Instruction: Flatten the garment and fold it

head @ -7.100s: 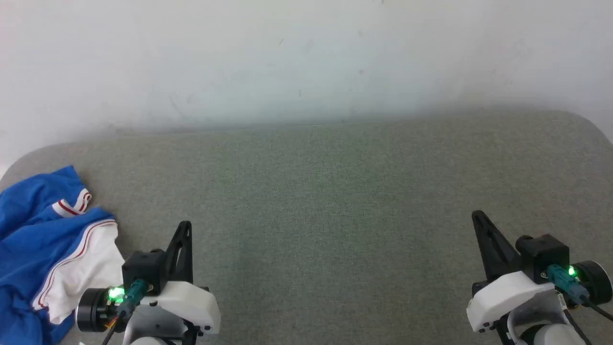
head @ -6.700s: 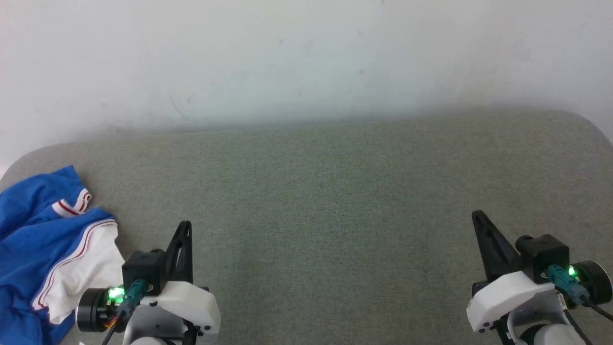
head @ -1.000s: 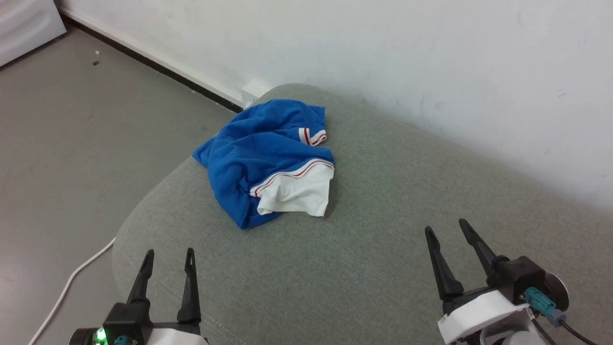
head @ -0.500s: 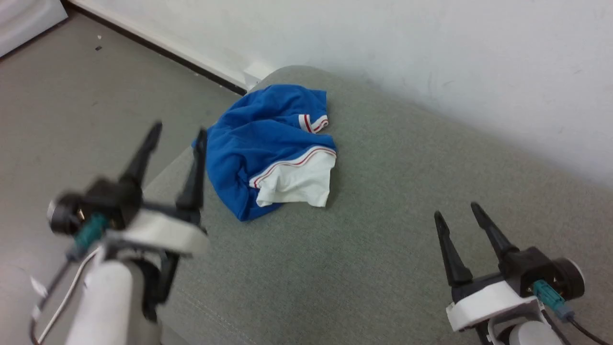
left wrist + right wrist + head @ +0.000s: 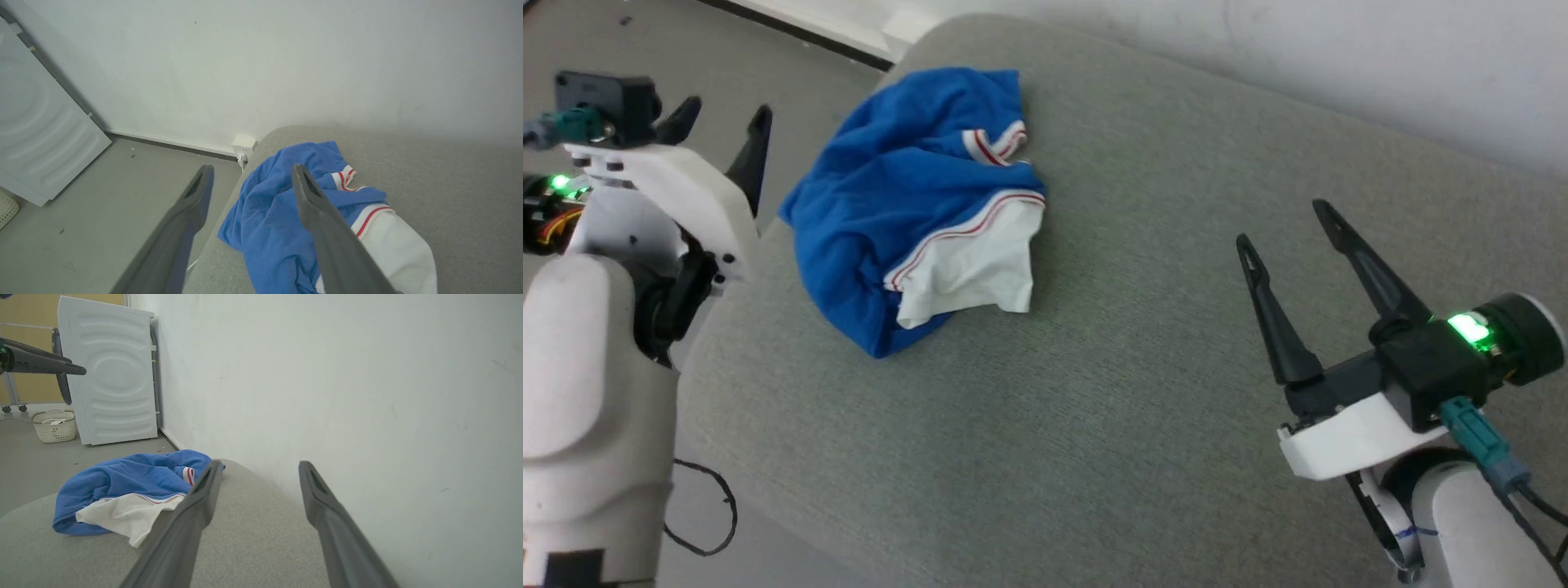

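The garment (image 5: 915,196) lies crumpled near the left end of the grey cushion (image 5: 1127,343): royal-blue cloth, a white sleeve (image 5: 968,273) and red-and-white trim. It also appears in the left wrist view (image 5: 278,216) and the right wrist view (image 5: 130,486). My left gripper (image 5: 723,118) is raised at the upper left, just left of the garment and over the cushion's edge, open and empty. My right gripper (image 5: 1282,220) hovers open to the right of the garment, well apart from it, with nothing between its fingers.
A white wall (image 5: 1339,49) runs behind the cushion. Grey floor (image 5: 752,49) lies left of it, with a black cable (image 5: 707,506) by my base. A white appliance (image 5: 114,375) and a small basket (image 5: 55,426) stand farther off. A wall socket (image 5: 244,145) sits near the cushion's corner.
The head camera has tilted down and closer. My left arm has risen from the lower left to beside the garment's left edge. My right gripper has lifted and opened.
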Motion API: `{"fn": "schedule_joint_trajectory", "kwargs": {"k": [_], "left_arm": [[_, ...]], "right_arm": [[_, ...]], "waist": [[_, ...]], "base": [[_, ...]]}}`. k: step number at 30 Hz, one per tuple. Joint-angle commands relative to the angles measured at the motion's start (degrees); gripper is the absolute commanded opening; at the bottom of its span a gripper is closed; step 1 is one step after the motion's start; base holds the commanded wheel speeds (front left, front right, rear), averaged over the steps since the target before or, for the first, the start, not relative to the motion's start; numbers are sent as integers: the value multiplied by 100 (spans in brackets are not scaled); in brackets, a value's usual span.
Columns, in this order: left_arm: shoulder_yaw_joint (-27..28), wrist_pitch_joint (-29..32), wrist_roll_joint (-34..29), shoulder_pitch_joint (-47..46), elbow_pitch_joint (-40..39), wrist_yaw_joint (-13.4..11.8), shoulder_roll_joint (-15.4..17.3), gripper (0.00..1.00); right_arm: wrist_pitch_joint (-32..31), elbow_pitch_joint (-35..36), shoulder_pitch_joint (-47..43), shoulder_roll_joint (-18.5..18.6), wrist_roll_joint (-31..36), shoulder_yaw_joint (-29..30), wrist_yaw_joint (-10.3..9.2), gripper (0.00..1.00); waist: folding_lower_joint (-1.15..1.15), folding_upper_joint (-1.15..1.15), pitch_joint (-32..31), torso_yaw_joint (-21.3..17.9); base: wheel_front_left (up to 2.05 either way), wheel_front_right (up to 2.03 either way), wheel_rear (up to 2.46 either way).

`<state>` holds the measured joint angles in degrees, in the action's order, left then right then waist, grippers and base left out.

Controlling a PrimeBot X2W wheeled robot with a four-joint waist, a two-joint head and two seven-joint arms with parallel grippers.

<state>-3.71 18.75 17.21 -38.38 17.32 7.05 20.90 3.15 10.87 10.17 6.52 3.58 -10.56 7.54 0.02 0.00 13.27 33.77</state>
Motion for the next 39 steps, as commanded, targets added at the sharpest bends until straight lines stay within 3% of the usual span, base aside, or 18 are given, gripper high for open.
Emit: {"fn": "schedule_joint_trajectory", "kwargs": {"k": [1,9,20,21,22,27,33,39], "left_arm": [[-24,58,72,-79,67,35,33,100],[-341,698,728,-308,919,42,485,100],[-310,1204,1210,-278,1847,13,297,100],[-343,1238,1188,-264,1891,13,322,23],[-360,1255,1168,-246,1936,6,352,0],[-463,1145,1138,-155,2135,20,507,0],[-493,478,1104,-381,2064,33,691,0],[-522,-53,992,-928,1619,38,980,0]], "right_arm": [[-28,50,73,37,24,-17,-5,100],[-411,524,178,258,-63,-39,-5,100],[-609,816,140,458,-156,73,-5,100],[-611,820,147,448,-171,63,-5,100],[-612,818,155,440,-184,45,-5,100],[-569,739,174,413,-251,7,-5,100],[-433,612,109,339,-293,136,-5,100],[-108,307,-27,41,-363,198,-5,100]], "waist": [[-2,0,554,-472],[-2,0,986,-932],[-2,0,1280,-1176],[-2,0,1283,-1191],[-2,0,1285,-1212],[-2,0,1204,-1299],[-2,0,930,-1282],[-2,0,347,-1316]], "base": [[0,0,0],[0,0,0],[0,0,0],[0,0,0],[0,0,0],[0,0,0],[0,0,0],[0,0,0]]}}
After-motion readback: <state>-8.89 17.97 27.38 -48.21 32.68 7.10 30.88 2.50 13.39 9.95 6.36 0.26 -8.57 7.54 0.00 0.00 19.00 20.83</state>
